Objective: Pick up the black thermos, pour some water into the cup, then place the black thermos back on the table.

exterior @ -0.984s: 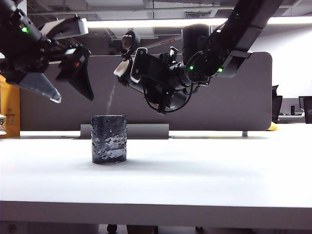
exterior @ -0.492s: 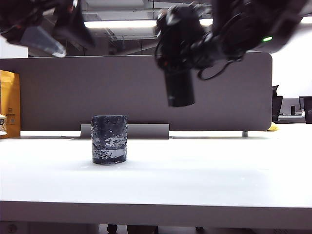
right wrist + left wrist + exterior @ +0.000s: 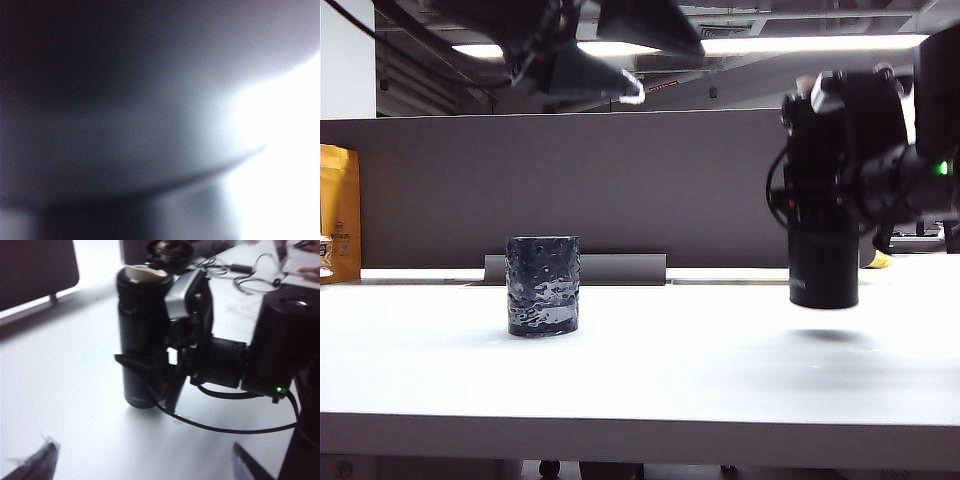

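Office ceiling lights and a long grey partition back a wide white table, where the cup stands upright left of centre, its dimpled wall showing what appears to be water inside, so the pouring step looks done. At the right of the exterior frame the black thermos hangs upright just clear of the table, a soft shadow beneath it, its long axis vertical, base down and pale spout up. The right tool has it clamped around the upper body, jaws partly spread to the flask's width; the left wrist view shows the same grip from the side, with the thermos held upright by the right tool low over the white surface, its lid hinged back and the mouth open. That low, level carry, well apart from the cup, suits setting the flask down without tipping it or knocking the tumbler. The right wrist view is a grey blur and tells nothing. High in the upper left of the exterior frame, the left tool hovers with its jaws spread wide and empty, out of the way; its fingertips edge the bottom of its own camera's frame.
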